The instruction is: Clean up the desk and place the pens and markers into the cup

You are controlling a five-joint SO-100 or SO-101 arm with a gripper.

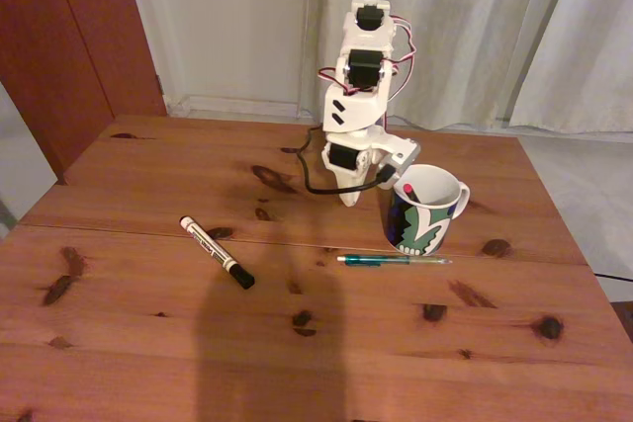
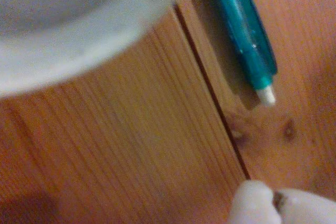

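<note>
The white cup (image 1: 427,212) with a navy and green pattern stands right of centre on the wooden desk (image 1: 138,343). A slim pen's red tip (image 1: 406,188) pokes out of it at the left rim. In front of the cup lies the green translucent pen (image 1: 394,260), also seen in the wrist view as the green pen (image 2: 247,35). At the left lies the white marker (image 1: 216,252) with its black cap. My gripper (image 1: 349,199) points down just left of the cup, empty, fingertips together. In the wrist view the gripper (image 2: 275,204) shows at the bottom edge and the blurred cup rim (image 2: 79,51) at top left.
The desk's seam (image 1: 297,242) runs across its width between the arm and the two lying pens. A black cable (image 1: 326,185) loops out to the left and across the front of the gripper. Curtains and a wall stand behind the desk; a dark shadow falls on the front middle.
</note>
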